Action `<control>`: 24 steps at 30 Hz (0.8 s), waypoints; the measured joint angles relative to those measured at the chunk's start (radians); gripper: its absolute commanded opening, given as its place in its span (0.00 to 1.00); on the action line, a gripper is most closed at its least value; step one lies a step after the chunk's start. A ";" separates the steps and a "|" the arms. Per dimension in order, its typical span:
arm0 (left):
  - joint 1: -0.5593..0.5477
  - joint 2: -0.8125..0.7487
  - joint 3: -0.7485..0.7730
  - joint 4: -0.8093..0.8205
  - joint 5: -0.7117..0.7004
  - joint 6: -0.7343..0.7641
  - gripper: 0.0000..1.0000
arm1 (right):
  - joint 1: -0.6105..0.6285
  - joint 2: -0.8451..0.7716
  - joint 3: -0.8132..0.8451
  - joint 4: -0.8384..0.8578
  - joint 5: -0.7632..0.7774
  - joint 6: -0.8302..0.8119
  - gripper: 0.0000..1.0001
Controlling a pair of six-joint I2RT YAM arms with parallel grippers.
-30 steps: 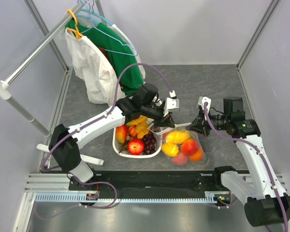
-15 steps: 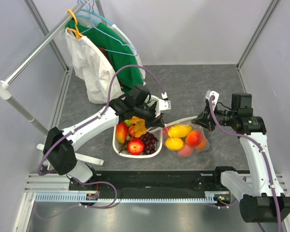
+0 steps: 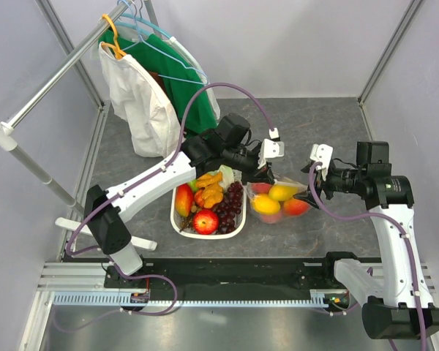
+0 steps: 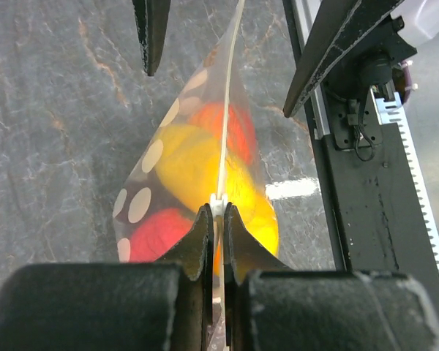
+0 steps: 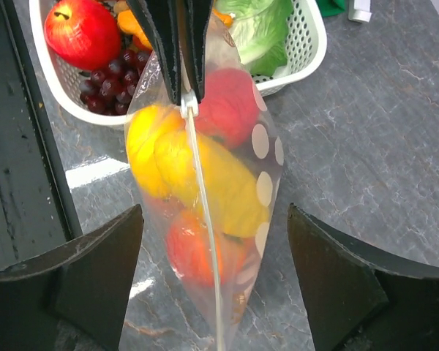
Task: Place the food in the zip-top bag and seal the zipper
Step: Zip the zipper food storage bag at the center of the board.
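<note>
The grey stone-patterned table (image 3: pixel 329 124) spreads beneath both grippers. Far beyond the left gripper (image 4: pixel 214 216), off to its left, a clothes rail (image 3: pixel 58 69) carries a white cloth bag (image 3: pixel 135 102) and a green garment (image 3: pixel 186 95). The left arm (image 3: pixel 150 184) reaches in over the far end of the white slotted basket (image 5: pixel 298 53). The basket sits just behind that gripper, on the side away from the right gripper (image 5: pixel 214 212). The right arm (image 3: pixel 395 234) comes in from the opposite side, so the two grippers face each other.

Between them is the zip-top bag (image 5: pixel 267 186), clear with white dots, hanging with its mouth uppermost. As far as the top view shows, its lower side is off the table.

The left gripper is closed, its two black fingers (image 5: pixel 177 44) pinched together on the zipper (image 5: pixel 203 219) at the end nearest the basket. From that pinch the thin strip runs straight toward the right gripper and passes between its fingers. The right gripper's jaws stand wide apart, one on each side of the bag, and touch neither side.

Below the left fingertips the bag holds part of the food:
- a red fruit (image 5: pixel 230 110)
- a yellow fruit (image 5: pixel 205 175)
- an orange-red fruit (image 5: pixel 197 252), nearer the right gripper

Behind the left gripper, the basket holds a red apple (image 5: pixel 80 33), dark grapes (image 5: pixel 110 80) and a green leafy piece (image 5: pixel 260 25).

A small white tab (image 4: pixel 218 205) sits on the strip right at the left fingertips
</note>
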 measured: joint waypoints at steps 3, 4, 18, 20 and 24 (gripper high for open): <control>-0.005 0.007 0.000 -0.010 0.002 0.003 0.02 | 0.000 0.005 0.001 -0.023 -0.010 -0.047 0.77; -0.005 0.008 0.000 -0.011 0.001 0.003 0.02 | 0.000 0.010 0.001 -0.028 -0.016 -0.061 0.75; -0.016 0.013 -0.014 -0.008 0.024 -0.002 0.02 | 0.076 0.048 -0.029 -0.048 -0.048 -0.112 0.40; -0.016 0.013 -0.014 -0.008 0.025 -0.003 0.02 | 0.087 0.051 -0.035 -0.042 -0.043 -0.103 0.40; -0.016 0.013 -0.014 -0.008 0.025 -0.008 0.02 | 0.100 0.053 -0.052 -0.035 -0.031 -0.100 0.19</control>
